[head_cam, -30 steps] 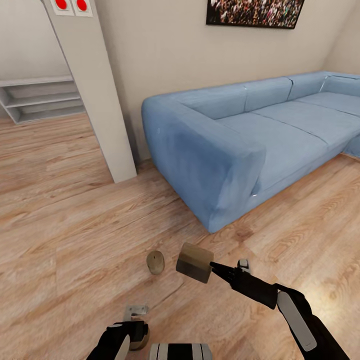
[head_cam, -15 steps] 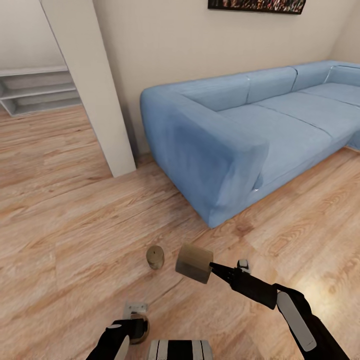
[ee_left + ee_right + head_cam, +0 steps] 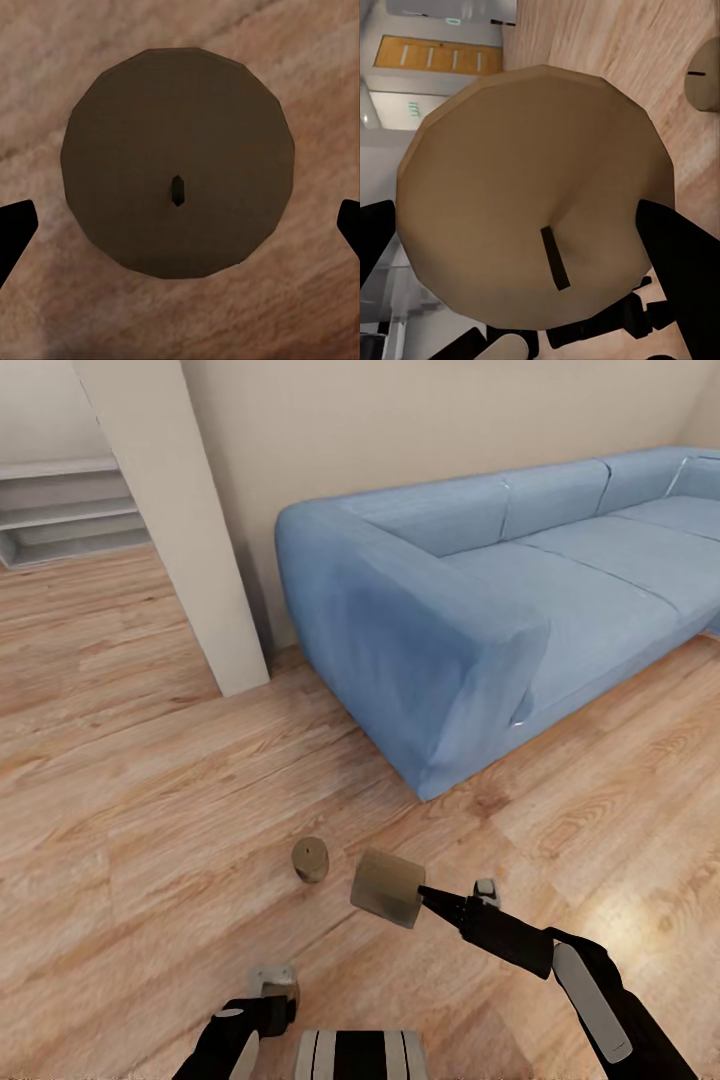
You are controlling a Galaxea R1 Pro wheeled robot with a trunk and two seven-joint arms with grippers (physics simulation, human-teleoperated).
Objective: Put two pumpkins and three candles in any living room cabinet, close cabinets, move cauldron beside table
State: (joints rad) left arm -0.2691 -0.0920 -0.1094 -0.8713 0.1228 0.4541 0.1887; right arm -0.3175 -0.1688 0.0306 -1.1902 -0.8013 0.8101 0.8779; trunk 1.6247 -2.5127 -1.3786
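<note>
I am gripping one candle (image 3: 388, 887) in my right gripper (image 3: 428, 898), carrying it clear of the floor (image 3: 150, 820); my left gripper (image 3: 180, 225), fingers spread wide, is hovering directly over another candle (image 3: 177, 171) for pickup, while a third candle (image 3: 310, 858) is standing nearby.

- Candle (image 3: 178, 171): round, dull brown, seen end-on from directly above; faceted outline; occupies the centre of the frame.
- Wick (image 3: 177, 190): short, dark, just off the disc's centre toward 6 o'clock.
- Floor (image 3: 315, 67): light wood grain, visible all around the candle.
- Left gripper (image 3: 180, 232): black fingertips (image 3: 13, 229) at 9 and 3 o'clock, spread wide, clear of the candle.
</note>
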